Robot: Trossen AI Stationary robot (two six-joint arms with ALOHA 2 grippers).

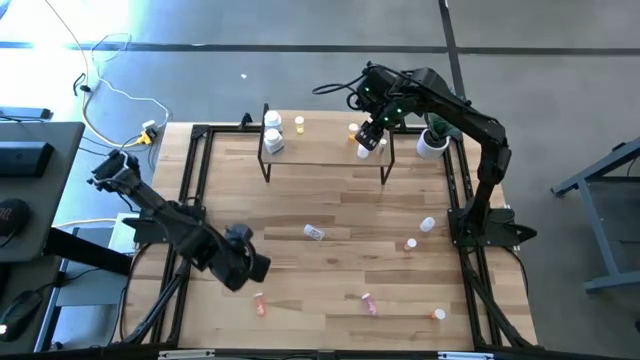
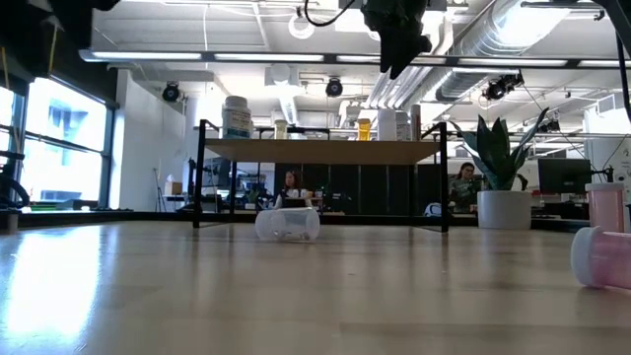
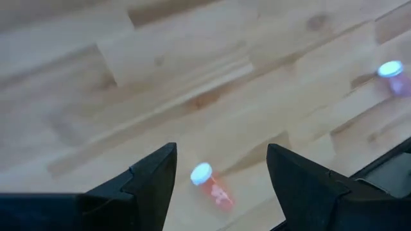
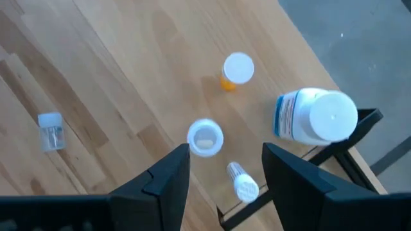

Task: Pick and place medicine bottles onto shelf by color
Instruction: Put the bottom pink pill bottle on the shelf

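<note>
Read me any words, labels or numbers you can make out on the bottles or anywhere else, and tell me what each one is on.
No text can be read here.
Large white bottle on the shelf: a blue and white label, print too blurred to read.
Pink bottle on the table: pale marks on its side, illegible.
Clear bottle lying on the table: no readable print.

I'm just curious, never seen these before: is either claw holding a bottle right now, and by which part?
Neither. The left gripper hangs open above a pink bottle; the right gripper is open above the shelf.

Daylight glare whitens the floor at ten o'clock overhead; ceiling lamps (image 2: 301, 27) backlight the low view; left wrist view perhaps motion-blurred.
</note>
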